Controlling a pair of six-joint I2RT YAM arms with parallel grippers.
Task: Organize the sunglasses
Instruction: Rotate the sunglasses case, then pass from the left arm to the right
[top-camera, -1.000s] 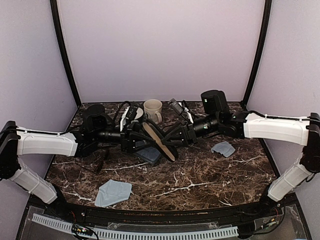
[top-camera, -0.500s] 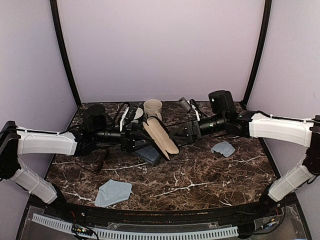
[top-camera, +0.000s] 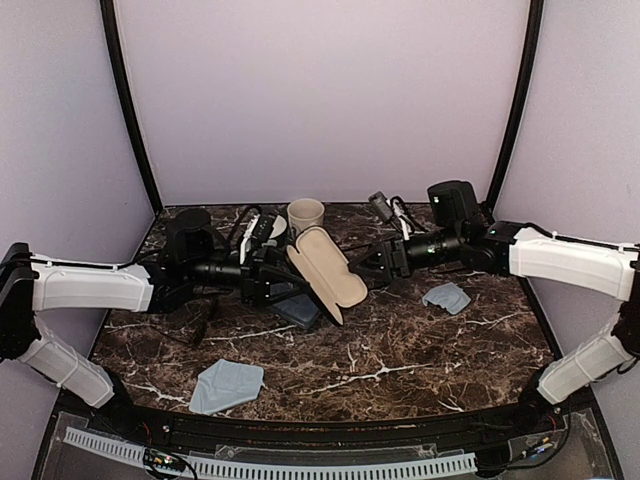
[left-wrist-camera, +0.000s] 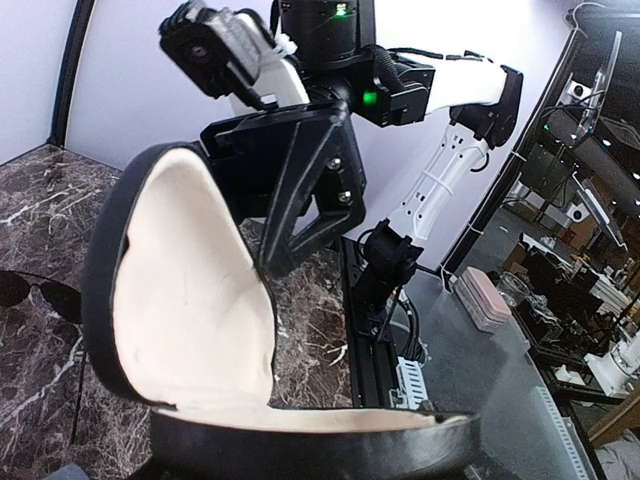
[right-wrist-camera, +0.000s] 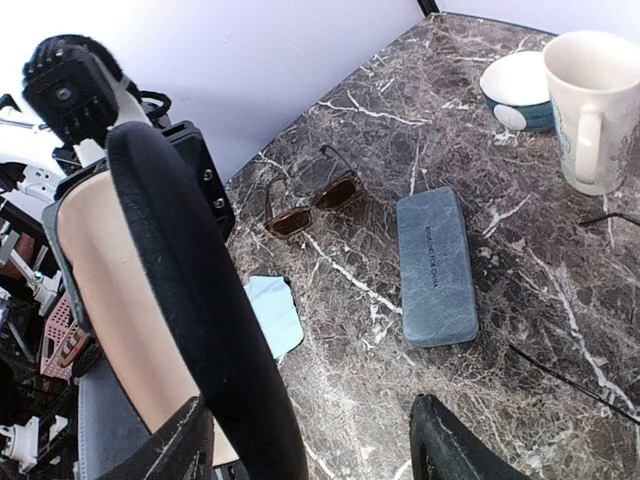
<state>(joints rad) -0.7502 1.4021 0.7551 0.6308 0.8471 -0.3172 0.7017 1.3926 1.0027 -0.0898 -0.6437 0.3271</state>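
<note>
Left gripper (top-camera: 262, 283) clamped on the base of the black oval case (top-camera: 328, 270), held off the table with the lid swung up and the cream lining facing right. Right gripper (top-camera: 368, 268) just right of that lid, fingers well apart and holding nothing; the lid rim sits close beside one finger. Brown sunglasses (right-wrist-camera: 314, 206) lie on the marble on the left, under the left forearm. Their front runs roughly near-to-far, with the arms pointing left. From the free right gripper they are to the left and lower, past the raised case — the left arm is nearer, but it is occupied. Wire-framed sunglasses (left-wrist-camera: 20, 290) are seen: both dark lenses and slim arms on the far side, below the case and near the mug (top-camera: 306, 214). That probably makes them the shorter reach for the right gripper. In the way: the lid itself, and the grey-blue case (top-camera: 298, 311) flat beneath it. Bowl (right-wrist-camera: 520, 88) beside the mug; cloths (top-camera: 226, 385) well clear.
</note>
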